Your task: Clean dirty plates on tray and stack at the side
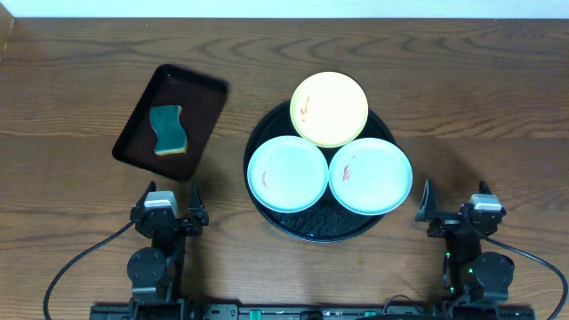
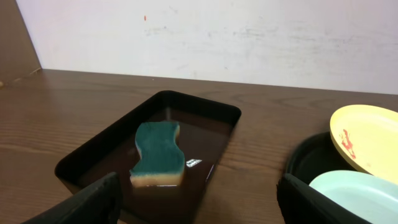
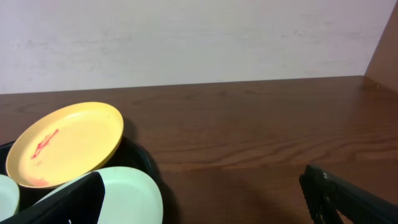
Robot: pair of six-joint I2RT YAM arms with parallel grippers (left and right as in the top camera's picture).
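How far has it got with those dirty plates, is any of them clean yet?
Done: nothing yet. The yellow plate and both mint plates sit on the round black tray, each showing red smears; none is stacked beside it. In hand: nothing; the left gripper and right gripper are open and empty. The sponge lies untouched in the rectangular tray. Left: wiping all three plates and stacking them.

The black tray (image 1: 311,227) holds a tilted yellow plate (image 1: 330,108) and two mint plates (image 1: 287,173), all red-smeared.
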